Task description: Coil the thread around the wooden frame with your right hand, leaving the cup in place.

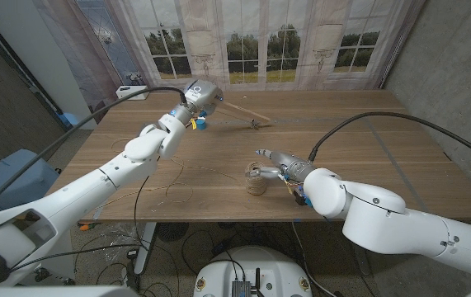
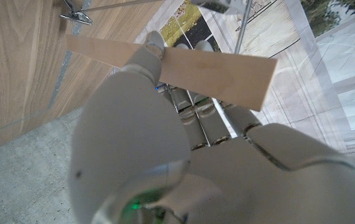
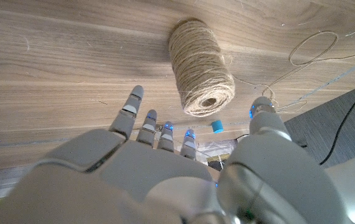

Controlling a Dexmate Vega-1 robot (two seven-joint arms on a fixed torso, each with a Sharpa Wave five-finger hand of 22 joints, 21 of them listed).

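Note:
My left hand (image 1: 195, 99) reaches over the far side of the table and grips a thin wooden frame (image 1: 239, 114), whose slat slopes down to the tabletop. In the left wrist view the pale slat (image 2: 221, 71) crosses my left hand (image 2: 165, 149) and is clamped between its fingers. A spool of jute thread (image 1: 256, 178) stands upright near the table's middle. I cannot make out a cup apart from it. My right hand (image 1: 283, 167) hovers just right of the spool, fingers spread and holding nothing. The right wrist view shows the spool (image 3: 201, 65) beyond my right hand (image 3: 165, 168), untouched. Loose thread (image 1: 171, 177) curls over the table to the left.
A loop of thread (image 3: 313, 46) lies on the wood beyond the spool. A small metal clip (image 2: 78, 15) sits at the frame's far end. A white box (image 1: 131, 91) stands at the table's far left corner. A printed window curtain (image 1: 260, 41) hangs behind.

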